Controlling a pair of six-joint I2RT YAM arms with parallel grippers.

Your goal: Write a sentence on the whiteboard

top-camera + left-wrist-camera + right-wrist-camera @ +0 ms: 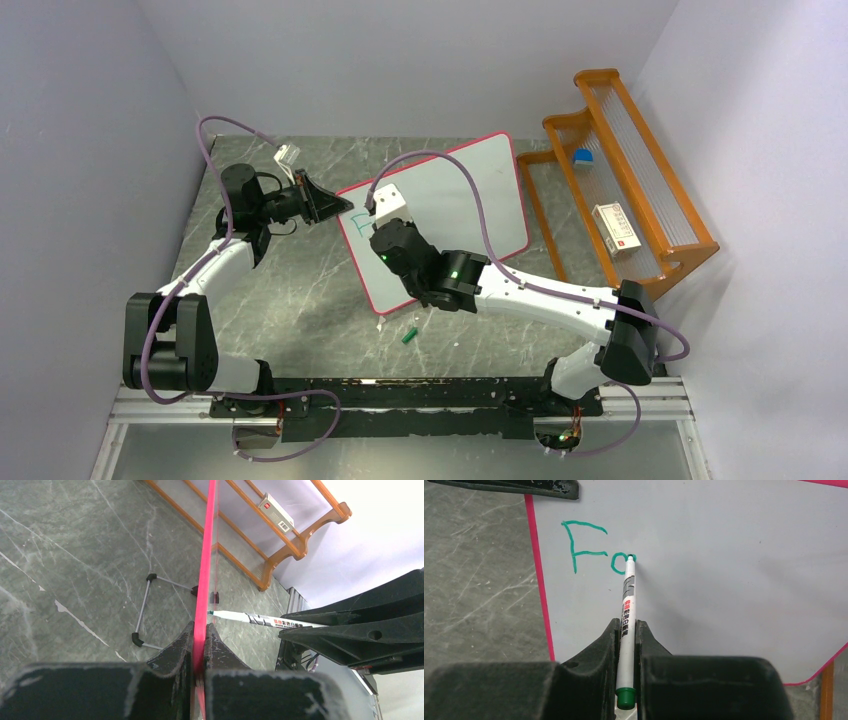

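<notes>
The whiteboard (480, 190) stood propped at a slant near the middle of the grey marbled tabletop (300, 290). Its pink-red frame sat askew to the table's edges, and the orange wooden rack (640, 190) was just beside its right side. The left pincer (199, 636) was closed tight on the board's left edge, its two black fingers pressed against either face of the thin frame. In the left wrist view the board appeared edge-on as a bright pink line. On its back side a thin wire stand (144, 604) with small black feet rested on the stone.

The right pincer (626, 630) gripped a white marker (628, 600) narrowly about its lower barrel, and the marker's green end poked out beneath the fingers. The marker's tip touched the white surface close to the board's left edge. There the sentence (586, 547) had barely started. It showed a green capital F and, just beside it, a rounded second letter only partly drawn, with the tip resting at that letter's top right.

A small green cap (409, 335) lay on the tabletop just in front of the board's near lower edge, apart from both arms. On the rack sat a white box with a red mark (616, 228) on a lower shelf, and a small blue object (583, 156) lay farther back.
</notes>
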